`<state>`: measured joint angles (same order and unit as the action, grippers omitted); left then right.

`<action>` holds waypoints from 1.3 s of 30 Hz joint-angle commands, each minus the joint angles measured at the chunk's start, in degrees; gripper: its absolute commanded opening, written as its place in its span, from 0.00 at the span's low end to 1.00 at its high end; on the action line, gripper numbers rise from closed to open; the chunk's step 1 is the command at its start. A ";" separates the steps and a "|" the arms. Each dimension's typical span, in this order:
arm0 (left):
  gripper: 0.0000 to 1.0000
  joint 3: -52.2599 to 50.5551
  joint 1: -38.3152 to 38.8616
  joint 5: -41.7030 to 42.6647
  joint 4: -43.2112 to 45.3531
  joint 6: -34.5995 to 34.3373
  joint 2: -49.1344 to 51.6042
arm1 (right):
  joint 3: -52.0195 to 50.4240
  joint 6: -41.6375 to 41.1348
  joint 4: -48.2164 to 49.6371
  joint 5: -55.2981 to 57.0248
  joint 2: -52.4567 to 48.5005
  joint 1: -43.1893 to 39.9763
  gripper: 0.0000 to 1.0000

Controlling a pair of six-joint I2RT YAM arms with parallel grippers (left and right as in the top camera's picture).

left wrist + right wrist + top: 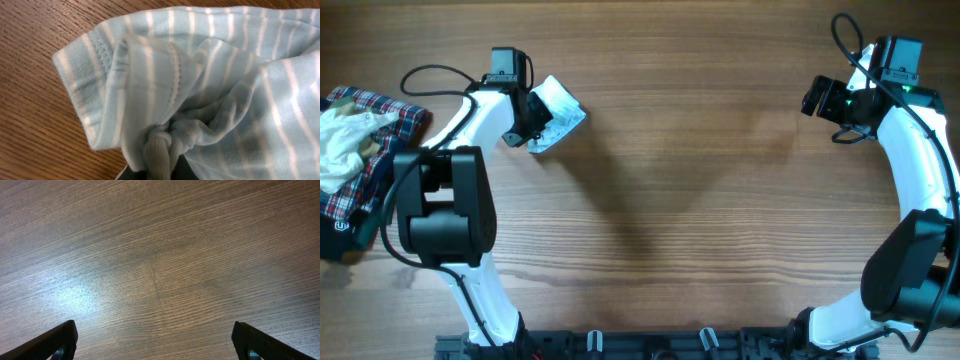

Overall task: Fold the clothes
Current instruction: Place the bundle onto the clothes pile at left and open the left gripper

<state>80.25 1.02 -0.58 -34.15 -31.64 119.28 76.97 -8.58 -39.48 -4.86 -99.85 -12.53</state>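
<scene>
1. Clamps the left gripper (156, 171) tight on a bunched knot of the striped garment (215, 75), with the pale blue and white cloth gathered and twisted right at the fingertips
2. Shows a hemmed edge of that cloth fanned out over the wood in the left wrist view; cannot tell whether it touches the table (670, 210)
3. Places this hold toward the far left corner of the table, with the cloth sticking out as a small crumpled wad to the right of the left arm (485, 110)
4. Spreads the right gripper (156, 342) wide, its dark fingers (55, 342) at the lower corners of the right wrist view, with only bare wood between them
5. Hangs that released gripper near the far right corner, well apart from the striped cloth
6. Sets a pile at the left edge: a white garment (342, 140) crumpled on a plaid shirt (408, 117)
</scene>
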 commanded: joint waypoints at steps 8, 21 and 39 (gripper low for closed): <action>0.84 0.61 -0.55 -4.09 -0.13 5.77 -0.04 | -0.52 -0.42 0.00 0.61 -0.11 0.20 1.00; 0.75 0.59 -0.55 -4.48 5.62 11.96 2.99 | -0.52 -0.42 0.00 0.61 -0.11 0.20 1.00; 0.04 1.75 -0.55 -4.46 5.33 11.96 -2.58 | -0.52 -0.42 0.00 0.63 -0.11 0.20 1.00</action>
<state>81.56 1.04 -4.25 -29.50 -19.99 120.31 76.97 -8.58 -39.48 -4.86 -99.85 -12.53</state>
